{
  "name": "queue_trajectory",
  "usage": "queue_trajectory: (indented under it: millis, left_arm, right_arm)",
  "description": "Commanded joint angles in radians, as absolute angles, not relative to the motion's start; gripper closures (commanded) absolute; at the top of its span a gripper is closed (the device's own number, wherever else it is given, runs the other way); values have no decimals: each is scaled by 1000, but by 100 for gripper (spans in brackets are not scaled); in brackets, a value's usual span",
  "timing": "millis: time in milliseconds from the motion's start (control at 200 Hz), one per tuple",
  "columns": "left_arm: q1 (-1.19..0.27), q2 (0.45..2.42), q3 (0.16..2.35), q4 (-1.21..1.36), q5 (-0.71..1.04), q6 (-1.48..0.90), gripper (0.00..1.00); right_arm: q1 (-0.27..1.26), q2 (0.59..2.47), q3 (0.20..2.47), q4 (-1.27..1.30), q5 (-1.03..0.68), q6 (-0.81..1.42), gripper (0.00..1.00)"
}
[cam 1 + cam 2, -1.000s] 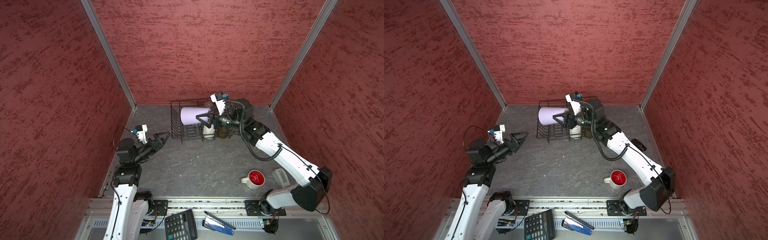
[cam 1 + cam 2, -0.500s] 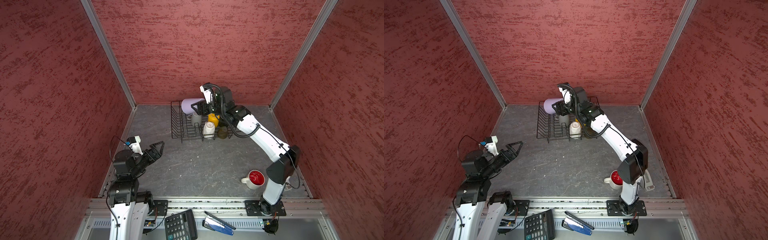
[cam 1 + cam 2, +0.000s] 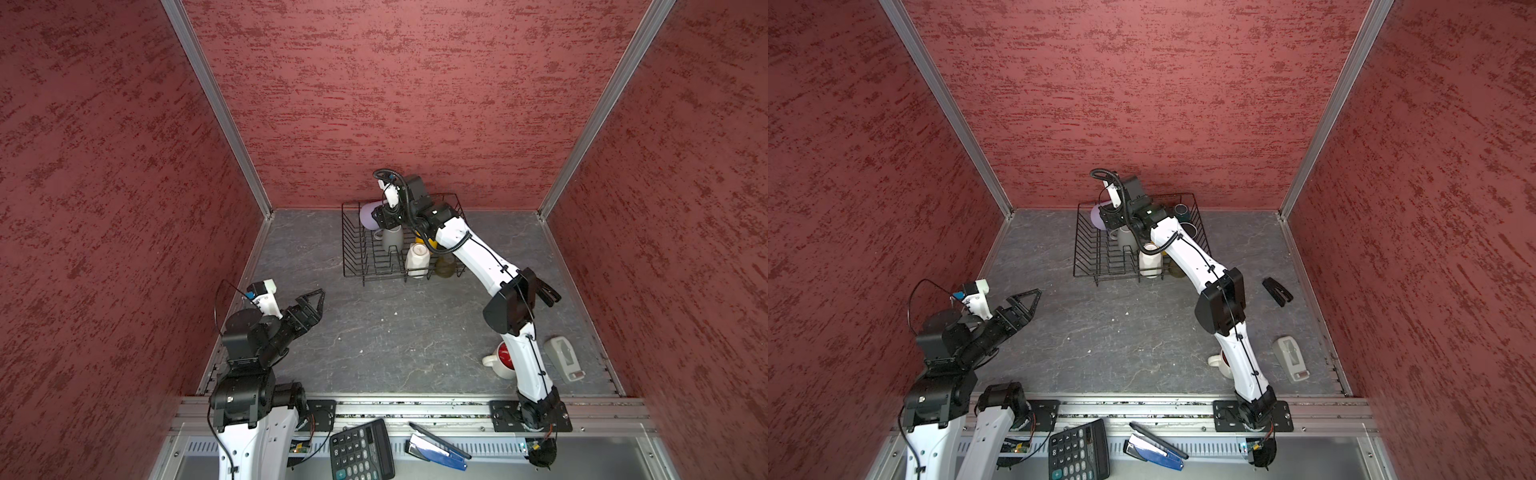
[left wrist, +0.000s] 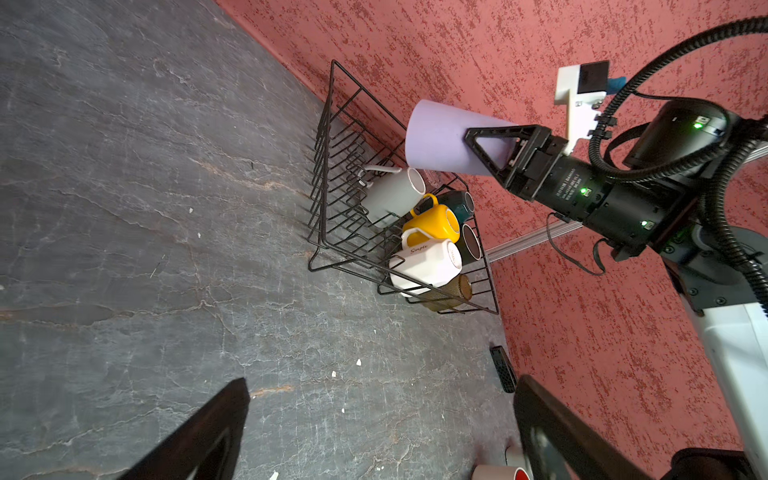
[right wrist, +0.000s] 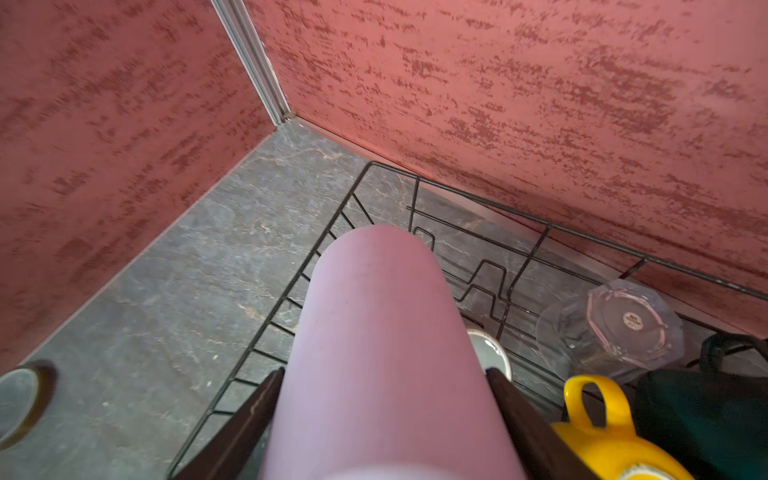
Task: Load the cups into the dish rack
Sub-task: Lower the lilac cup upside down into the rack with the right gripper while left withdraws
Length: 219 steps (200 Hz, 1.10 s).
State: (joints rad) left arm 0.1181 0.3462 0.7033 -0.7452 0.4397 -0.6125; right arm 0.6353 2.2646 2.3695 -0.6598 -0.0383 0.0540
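Right fingers (image 5: pixel 528 428): clamped on the lavender tumbler (image 4: pixel 440 137), held on its side above the dish rack (image 3: pixel 344 241), at its far left corner.
Left fingers (image 4: pixel 199 436): spread wide, empty, well apart from the rack.
Red-lined mug (image 3: pixel 500 357): on the worktop (image 3: pixel 374 340), well apart from the rack.

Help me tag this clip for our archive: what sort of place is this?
Probably a robot test booth, not a kitchen: red textured walls in aluminium framing box in a grey tabletop, two robot arms are bolted to a front rail, and the dish rack of cups looks like a prop.
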Motion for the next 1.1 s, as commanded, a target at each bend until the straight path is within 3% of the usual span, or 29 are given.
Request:
queue_trajectory:
  millis: [0, 686, 796, 972, 1092]
  left_arm:
    - [124, 330, 711, -758, 431, -601, 0]
    - [124, 299, 654, -712, 453, -680, 1]
    - [125, 294, 661, -722, 452, -679, 1]
    - [125, 294, 661, -731, 457, -681, 0]
    - [125, 290, 660, -730, 459, -685, 0]
  right_arm:
    - [650, 2309, 2434, -674, 23, 28, 100]
    - [684, 2569, 2558, -600, 66, -73, 97]
    - [687, 2582, 2559, -599, 49, -68, 87]
    - [687, 2586, 2559, -605, 16, -63, 55]
    - [688, 2581, 2558, -618, -10, -62, 40]
